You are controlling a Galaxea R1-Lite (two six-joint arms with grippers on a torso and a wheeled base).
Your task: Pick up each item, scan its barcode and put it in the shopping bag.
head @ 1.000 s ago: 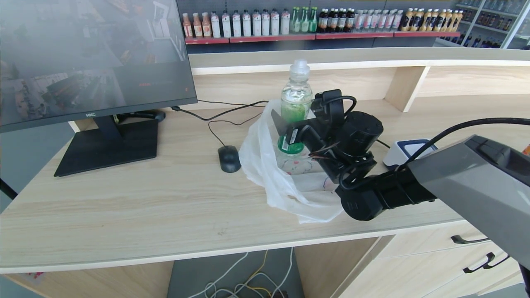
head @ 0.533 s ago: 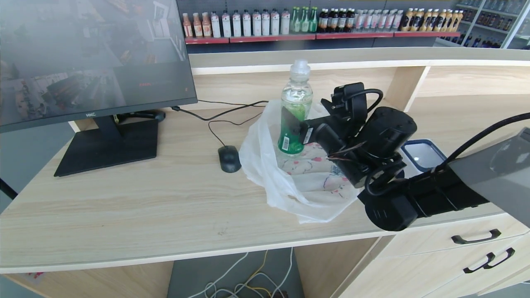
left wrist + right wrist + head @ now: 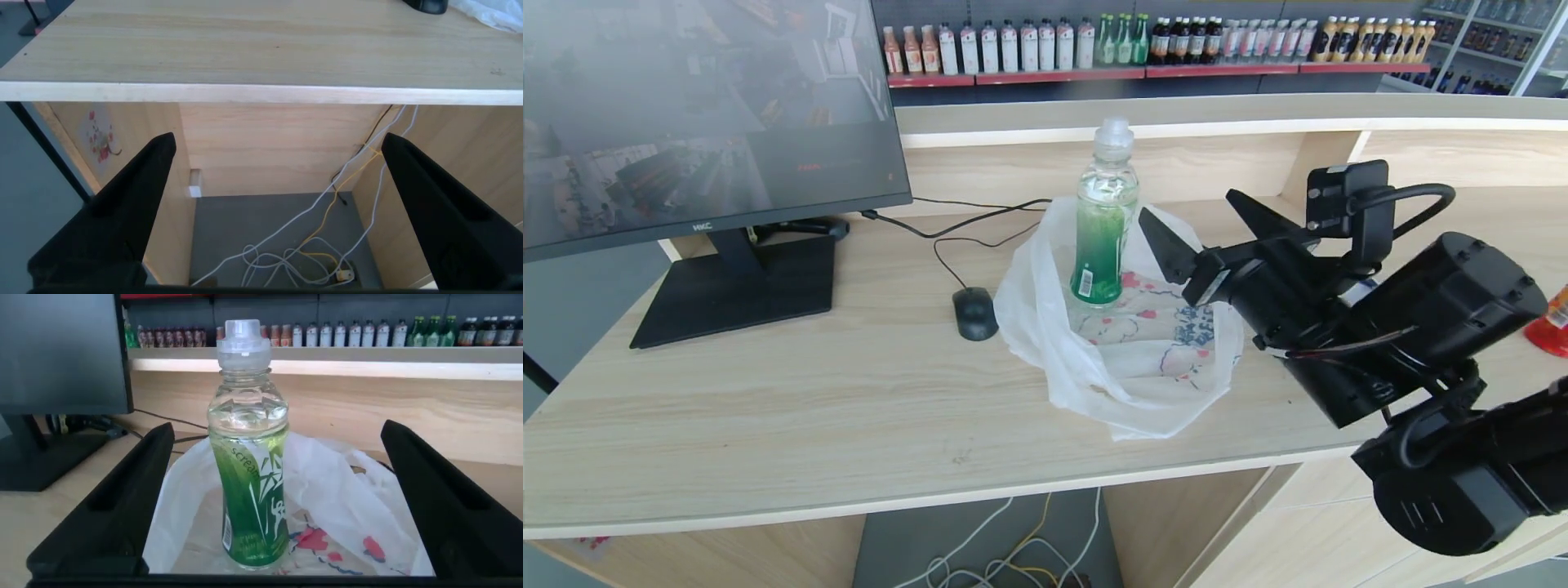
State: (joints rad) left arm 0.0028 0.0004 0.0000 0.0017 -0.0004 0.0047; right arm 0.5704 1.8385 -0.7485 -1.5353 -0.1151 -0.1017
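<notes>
A pale wooden checkout counter (image 3: 849, 408) fills the scene, with store shelves (image 3: 1143, 72) of drinks behind it and a monitor (image 3: 703, 106) at its 10 o'clock corner. The white plastic shopping bag (image 3: 1127, 376) lies slumped near the counter's middle, a black mouse (image 3: 974, 313) just beside it at 9 o'clock. A clear bottle (image 3: 1103, 220) with a green label stands upright at the bag's 12 o'clock side, apparently on or inside the spread plastic.

The right gripper (image 3: 1186, 202) sits at 3 o'clock of the bottle, apart from it, its jaws spread wide and holding nothing. The left gripper (image 3: 278, 151) hangs low before the counter's front edge, jaws likewise spread and empty, above loose cables (image 3: 294, 253) on the floor. A red-orange item (image 3: 1553, 322) shows partly at the far 3 o'clock edge.

The bottle looks nearly full, so probably fairly heavy, rigid but smooth and tall enough to tip. A grasp across the labelled waist seems safest. The bag is thin and limp and would likely shift if nudged.
</notes>
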